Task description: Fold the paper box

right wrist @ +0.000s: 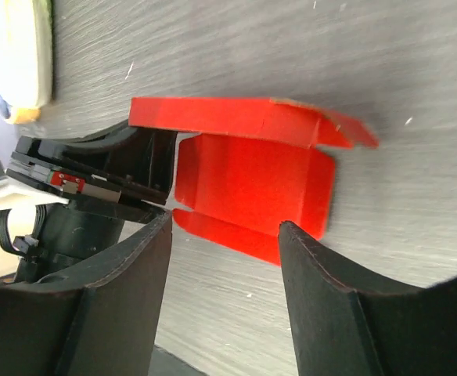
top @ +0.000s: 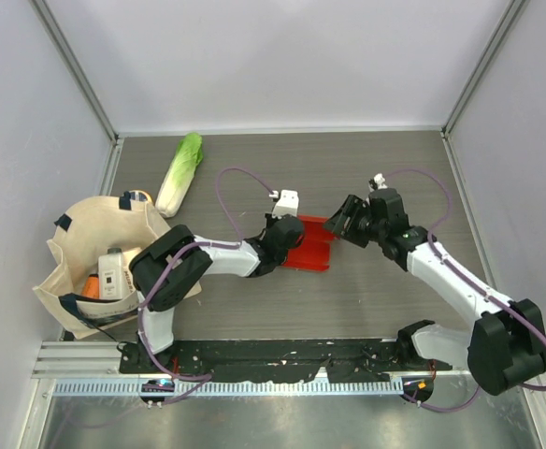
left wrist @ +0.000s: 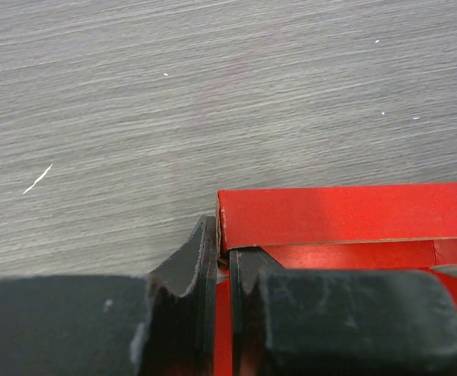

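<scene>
The red paper box [top: 312, 247] lies partly folded in the middle of the table, one long wall standing up. My left gripper [top: 285, 239] is at its left end. In the left wrist view that gripper [left wrist: 222, 252] is shut on a thin red side flap of the paper box [left wrist: 338, 215]. My right gripper [top: 345, 224] hovers just off the box's right end. Its fingers stand open in the right wrist view [right wrist: 224, 227] with nothing between them. The paper box [right wrist: 252, 176] lies just ahead of its tips, the left gripper [right wrist: 107, 168] at its left.
A beige tote bag [top: 81, 248] with items inside sits at the left. A napa cabbage [top: 179, 173] lies at the back left. Enclosure walls ring the table, and a metal rail [top: 254, 374] runs along the near edge.
</scene>
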Controlling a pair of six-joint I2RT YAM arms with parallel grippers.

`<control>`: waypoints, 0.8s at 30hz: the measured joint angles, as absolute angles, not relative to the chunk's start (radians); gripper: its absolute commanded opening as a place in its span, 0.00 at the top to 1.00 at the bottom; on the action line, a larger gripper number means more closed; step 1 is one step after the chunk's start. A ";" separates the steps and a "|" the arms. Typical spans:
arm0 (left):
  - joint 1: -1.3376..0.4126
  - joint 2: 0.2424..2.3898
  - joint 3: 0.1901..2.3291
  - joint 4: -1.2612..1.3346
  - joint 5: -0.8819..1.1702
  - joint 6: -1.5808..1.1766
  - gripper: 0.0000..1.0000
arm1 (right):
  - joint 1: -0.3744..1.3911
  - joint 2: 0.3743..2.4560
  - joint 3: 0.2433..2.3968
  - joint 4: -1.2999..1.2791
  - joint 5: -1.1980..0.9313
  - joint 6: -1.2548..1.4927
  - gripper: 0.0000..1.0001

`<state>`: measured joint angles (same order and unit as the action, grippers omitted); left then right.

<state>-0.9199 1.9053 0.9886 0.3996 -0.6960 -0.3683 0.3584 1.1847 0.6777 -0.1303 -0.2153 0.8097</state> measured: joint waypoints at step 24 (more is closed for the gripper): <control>-0.920 1.887 0.965 0.362 -0.733 -0.465 1.00 | 0.358 1.427 0.931 -0.234 -0.163 0.580 0.48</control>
